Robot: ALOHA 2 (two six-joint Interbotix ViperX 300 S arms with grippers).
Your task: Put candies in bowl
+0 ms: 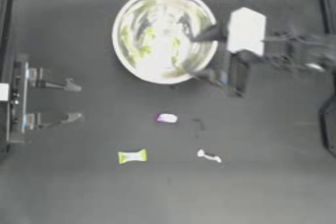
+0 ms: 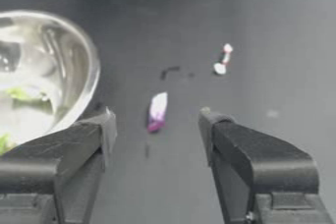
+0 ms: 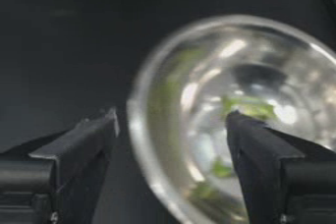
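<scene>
Candies: three lie on the tabletop below the bowl, so I'd swing my right end effector, wide open and empty at the bowl's right rim, onto the purple candy, closing squarely.

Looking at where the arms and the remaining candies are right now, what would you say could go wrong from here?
The right gripper, jaws open, straddles the bowl rim; pulling away carelessly might nudge or tip the bowl. The thin white-and-red candy is slim and could slip from a grasp. The left gripper, open at the left edge, is lined up on the purple-and-white candy; reaching in beside the bowl, it may bump the bowl.
</scene>
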